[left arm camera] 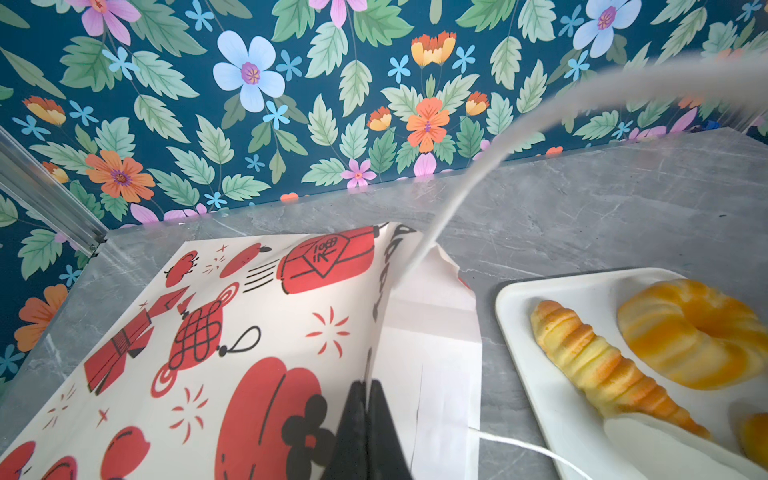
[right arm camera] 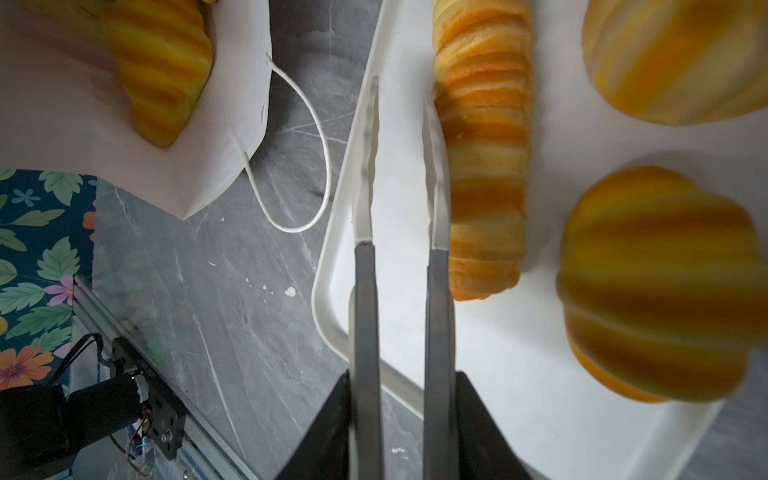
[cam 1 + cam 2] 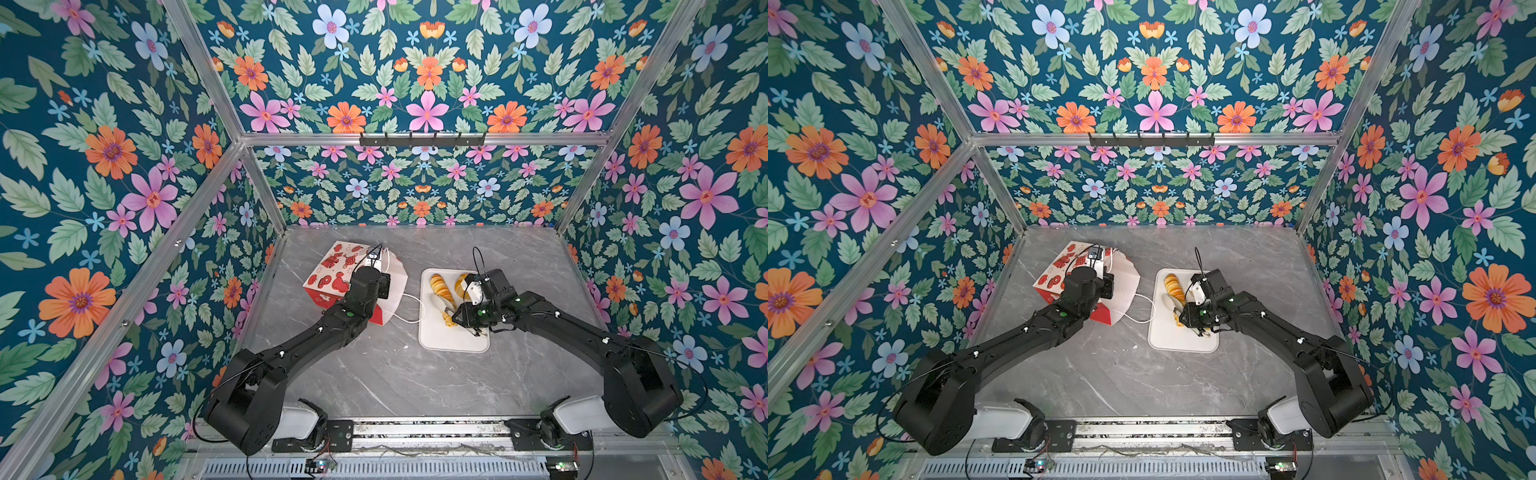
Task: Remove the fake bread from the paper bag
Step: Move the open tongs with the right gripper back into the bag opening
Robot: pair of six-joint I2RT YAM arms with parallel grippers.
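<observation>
Grey marble table (image 3: pixel 374 374): tongs empty over tray, croissant and other bread inside bag.
Right gripper (image 2: pixel 402 384) clamps tongs (image 2: pixel 365 291), whose tips stand apart and empty, just beside a long roll (image 2: pixel 484 166) on the tray (image 2: pixel 498 332). Left gripper (image 1: pixel 365 386), pressed together, pinches the bag (image 1: pixel 257 332) rim, holding its mouth open. To do this well: keep that rim lifted, slide the tips in low, squeeze the croissant (image 2: pixel 160 70) across its middle. Bag print shows red lanterns and knots; its characters are too stylised to read.

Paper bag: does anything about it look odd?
The paper bag lies tipped on its side, not upright, mouth facing the tray; the left gripper pinches its rim open. A croissant and other bread are still inside. Nothing looks torn or spilled.
</observation>
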